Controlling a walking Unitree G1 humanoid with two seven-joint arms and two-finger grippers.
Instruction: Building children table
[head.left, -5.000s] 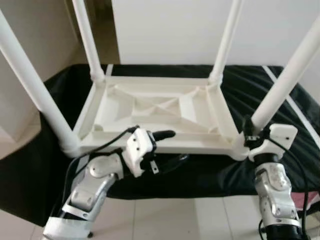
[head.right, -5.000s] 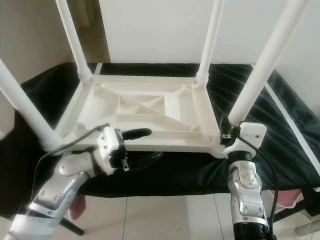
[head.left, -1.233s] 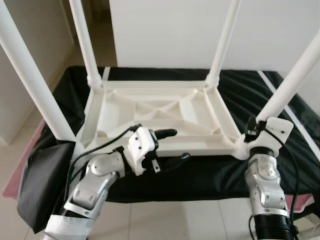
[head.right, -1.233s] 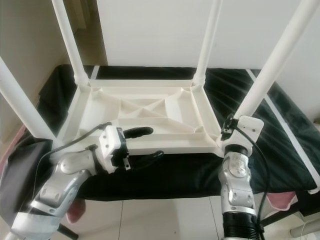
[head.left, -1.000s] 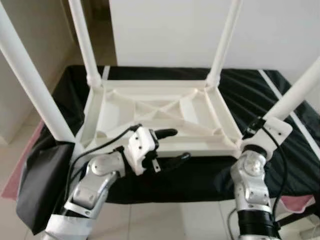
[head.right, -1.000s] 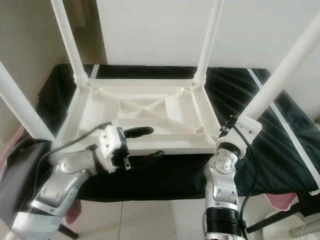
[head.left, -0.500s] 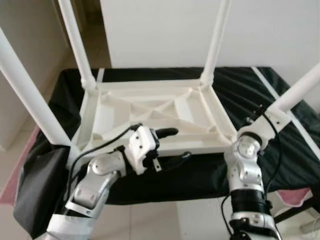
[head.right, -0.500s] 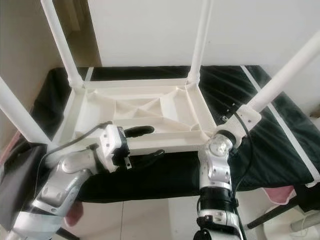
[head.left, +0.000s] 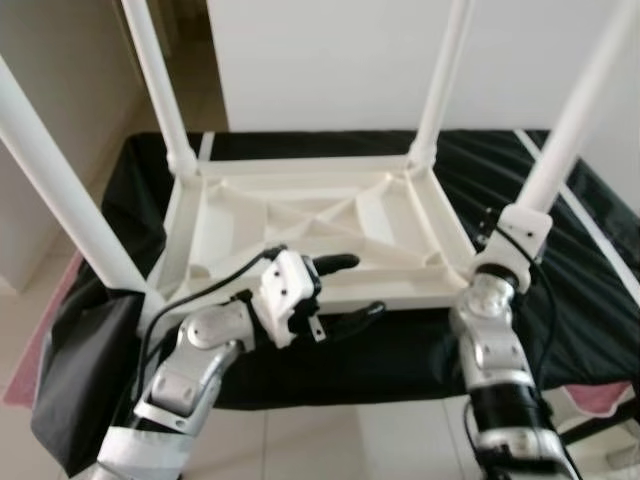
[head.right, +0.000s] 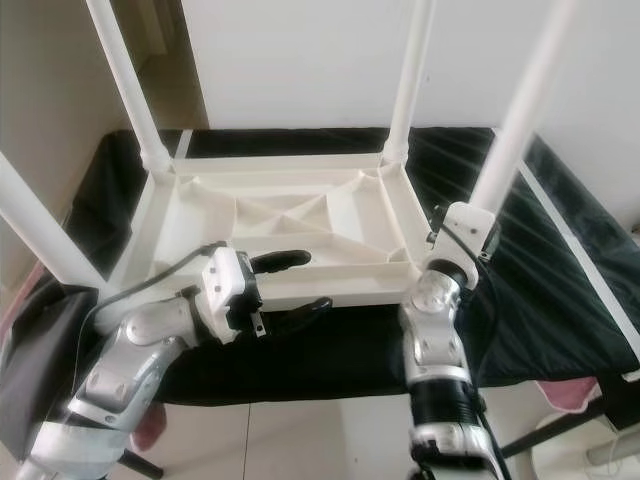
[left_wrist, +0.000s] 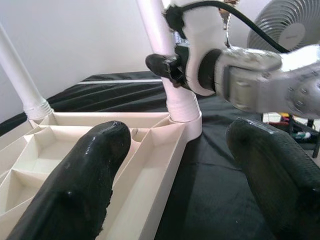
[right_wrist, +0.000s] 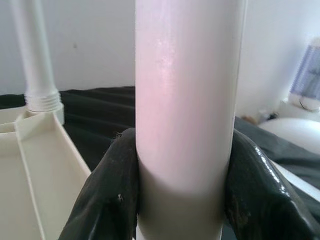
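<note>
A white plastic children's table (head.left: 405, 291) lies upside down on a black cloth, with its legs pointing up. My right gripper (right_wrist: 182, 200) is shut on the near right leg (head.left: 568, 125) just above its socket, fingers (right_wrist: 107, 195) pressed on both sides. That leg stands nearly upright. My left gripper (head.left: 352, 288) is open and straddles the table's near rim: one finger (left_wrist: 80, 185) lies over the ribbed underside, the other hangs outside the rim. The near left leg (head.left: 60, 190) and the two far legs (head.left: 155, 80) stand in their corner sockets.
The black cloth (head.left: 575, 300) covers the raised surface under the table. A dark bag or cloth (head.left: 70, 370) hangs at the near left. A white wall is close behind. A fan (left_wrist: 287, 25) stands off to the right. Pale floor tiles lie below.
The near right leg, which leaned out to the right, now stands close to upright, and my right gripper swung with it. My left gripper stays at the near rim.
</note>
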